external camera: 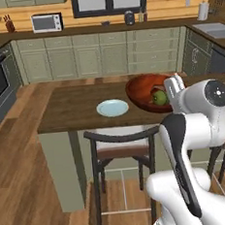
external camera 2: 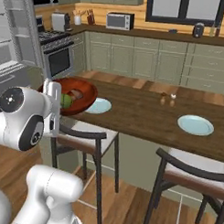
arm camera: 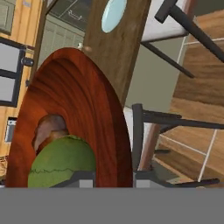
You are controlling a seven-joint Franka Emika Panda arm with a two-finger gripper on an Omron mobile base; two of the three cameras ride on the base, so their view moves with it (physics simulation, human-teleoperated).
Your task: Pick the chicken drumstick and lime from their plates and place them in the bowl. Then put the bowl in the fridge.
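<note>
My gripper (arm camera: 113,179) is shut on the near rim of the reddish-brown bowl (arm camera: 78,105). In the bowl lie the green lime (arm camera: 61,162) and, behind it, the brown chicken drumstick (arm camera: 47,129). In the base views the bowl (external camera: 141,89) (external camera 2: 82,91) hangs tilted over the wooden counter (external camera 2: 141,115), with the lime (external camera: 159,98) (external camera 2: 66,101) at its near side by the white hand. One pale blue plate (external camera: 112,108) (external camera 2: 99,105) lies bare beside the bowl, the other plate (external camera 2: 195,124) farther along. The grey fridge (external camera 2: 13,42) stands at the left edge.
Dark-framed stools (external camera: 120,143) (external camera 2: 83,135) stand against the counter's near side. Two small shakers (external camera 2: 167,98) sit on the counter. A stove (external camera 2: 58,55) stands beside the fridge, and pale green cabinets (external camera: 99,57) line the back wall.
</note>
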